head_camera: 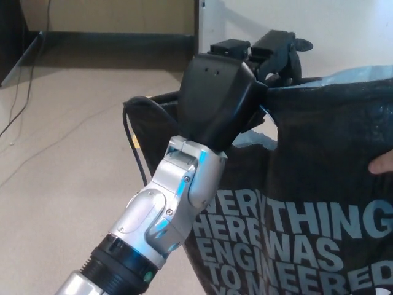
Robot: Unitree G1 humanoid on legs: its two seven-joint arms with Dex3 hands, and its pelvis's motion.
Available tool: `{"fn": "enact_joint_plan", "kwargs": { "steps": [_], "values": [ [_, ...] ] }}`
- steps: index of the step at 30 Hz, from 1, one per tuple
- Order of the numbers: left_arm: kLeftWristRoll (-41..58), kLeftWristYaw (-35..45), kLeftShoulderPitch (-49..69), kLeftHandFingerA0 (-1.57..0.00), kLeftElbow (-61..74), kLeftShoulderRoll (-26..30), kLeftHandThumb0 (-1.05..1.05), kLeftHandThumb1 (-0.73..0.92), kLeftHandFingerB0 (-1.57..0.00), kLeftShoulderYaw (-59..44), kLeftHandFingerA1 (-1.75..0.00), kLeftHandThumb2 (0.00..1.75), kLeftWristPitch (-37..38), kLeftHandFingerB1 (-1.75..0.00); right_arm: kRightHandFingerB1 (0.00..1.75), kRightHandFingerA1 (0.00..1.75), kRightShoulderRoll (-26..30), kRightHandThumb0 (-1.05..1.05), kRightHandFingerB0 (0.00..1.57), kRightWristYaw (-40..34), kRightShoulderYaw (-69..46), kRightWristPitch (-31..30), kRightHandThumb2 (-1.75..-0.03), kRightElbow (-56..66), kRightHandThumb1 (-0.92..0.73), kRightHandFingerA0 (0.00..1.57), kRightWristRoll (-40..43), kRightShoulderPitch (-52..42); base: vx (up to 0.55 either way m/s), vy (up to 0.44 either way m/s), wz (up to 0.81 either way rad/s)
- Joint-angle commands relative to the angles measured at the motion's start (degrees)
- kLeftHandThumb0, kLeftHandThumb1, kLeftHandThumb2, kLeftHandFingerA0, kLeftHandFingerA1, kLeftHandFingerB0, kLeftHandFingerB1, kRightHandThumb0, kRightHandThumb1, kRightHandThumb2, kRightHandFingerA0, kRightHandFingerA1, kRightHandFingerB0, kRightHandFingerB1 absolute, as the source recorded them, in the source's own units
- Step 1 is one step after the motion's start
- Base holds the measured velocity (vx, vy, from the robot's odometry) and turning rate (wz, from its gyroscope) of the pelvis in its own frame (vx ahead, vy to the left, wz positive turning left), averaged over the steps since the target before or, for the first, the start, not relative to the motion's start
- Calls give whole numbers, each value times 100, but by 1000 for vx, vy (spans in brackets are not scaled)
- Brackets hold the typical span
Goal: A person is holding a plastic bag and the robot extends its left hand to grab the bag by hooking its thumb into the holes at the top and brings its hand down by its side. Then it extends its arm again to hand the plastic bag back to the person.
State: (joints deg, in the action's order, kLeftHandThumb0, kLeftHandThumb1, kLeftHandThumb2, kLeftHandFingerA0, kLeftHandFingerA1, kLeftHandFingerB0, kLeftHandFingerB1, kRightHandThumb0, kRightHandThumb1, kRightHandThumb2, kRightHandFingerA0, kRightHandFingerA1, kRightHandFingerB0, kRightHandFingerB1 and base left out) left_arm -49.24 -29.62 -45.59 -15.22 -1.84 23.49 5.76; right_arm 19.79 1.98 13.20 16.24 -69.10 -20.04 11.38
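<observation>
A black plastic bag [319, 184] with pale blue lettering fills the right half of the head view. A person's fingertip [384, 163] pinches it at the right edge. My left hand [218, 98] is raised at the bag's top left corner, its back toward the camera. Its two fingers [279, 52] are bent down over the bag's top rim by the handle hole. The thumb is hidden behind the palm. The silver forearm [159, 221] rises from the lower left, in front of the bag's left side. My right hand does not show.
Beige floor [67, 153] lies to the left, with thin cables [18, 104] along its left edge. A dark baseboard [116, 42] and a white panel [344, 24] stand at the back. A small yellow scrap [132, 142] lies by the bag's left edge.
</observation>
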Motion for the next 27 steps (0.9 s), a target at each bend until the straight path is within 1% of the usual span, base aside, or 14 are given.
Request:
{"fn": "enact_joint_plan", "kwargs": {
  "steps": [1,3,4,5,8,10,11,12,17,19,20,23,24,27],
  "values": [
    [84,-106,128,-87,250,220,-7,71,-61,-196,-175,76,85,-162,41,48,21,-41,59,-45,53,40,-62,-4,-65,68,-58,-78,0,0,0],
    [305,-28,164,-89,279,298,-10,74,-67,-308,-175,72,264,-156,41,47,20,-41,59,-39,42,5,-62,-13,-65,68,-40,-71,0,0,0],
    [423,78,169,-123,355,435,-15,60,-86,-464,-139,95,286,-114,41,47,31,-41,59,-14,14,14,-62,2,-65,66,-6,-75,0,0,0],
    [477,123,165,-88,387,505,-8,73,-74,-535,-174,75,325,-141,41,47,47,-43,58,-3,10,30,-62,11,-65,66,-2,-76,0,0,0],
    [716,225,138,-85,480,712,-8,71,-61,-819,-175,76,488,-163,41,47,104,-42,59,5,8,103,-63,36,-65,67,-8,-95,0,0,0],
    [687,249,89,-90,671,856,-8,73,-73,-1024,-175,76,380,-153,41,47,85,-41,58,-3,24,73,-62,21,-65,66,-25,-62,0,0,0],
    [651,258,72,-127,749,905,-10,59,-94,-1099,-145,94,322,-127,41,47,88,-41,58,6,26,84,-62,23,-65,67,-26,-54,0,0,0],
    [690,313,86,-89,852,941,-5,69,-71,-1169,-175,77,304,-153,42,48,85,-42,58,12,28,91,-63,26,-65,67,-25,-55,0,0,0],
    [955,463,231,-91,1332,1238,-7,68,-80,-1570,-172,84,494,-139,41,48,3,-41,58,5,28,8,-62,-5,-66,66,-12,-57,0,0,0],
    [986,544,331,-124,1501,1367,-10,56,-90,-1669,-140,102,499,-117,41,48,-1,-41,58,6,15,41,-62,1,-66,66,4,-79,0,0,0],
    [981,544,426,-91,1547,1541,-15,68,-85,-1758,-169,66,592,-125,41,48,3,-41,58,2,25,27,-62,12,-65,66,-9,-78,0,0,0],
    [1274,761,790,-121,1737,1859,-8,54,-89,-2077,-139,104,690,-117,41,48,56,-42,58,33,-2,59,-62,19,-65,67,12,-61,0,0,0],
    [1324,740,880,-89,1710,1966,-2,64,-76,-2175,-170,86,771,-144,41,47,63,-42,58,35,12,53,-62,10,-65,66,-8,-38,0,0,0],
    [1441,682,1141,-88,1630,2231,-1,65,-74,-2414,-172,89,993,-148,41,48,41,-42,57,44,2,37,-63,-22,-65,67,2,13,0,0,0]
  ]
}}
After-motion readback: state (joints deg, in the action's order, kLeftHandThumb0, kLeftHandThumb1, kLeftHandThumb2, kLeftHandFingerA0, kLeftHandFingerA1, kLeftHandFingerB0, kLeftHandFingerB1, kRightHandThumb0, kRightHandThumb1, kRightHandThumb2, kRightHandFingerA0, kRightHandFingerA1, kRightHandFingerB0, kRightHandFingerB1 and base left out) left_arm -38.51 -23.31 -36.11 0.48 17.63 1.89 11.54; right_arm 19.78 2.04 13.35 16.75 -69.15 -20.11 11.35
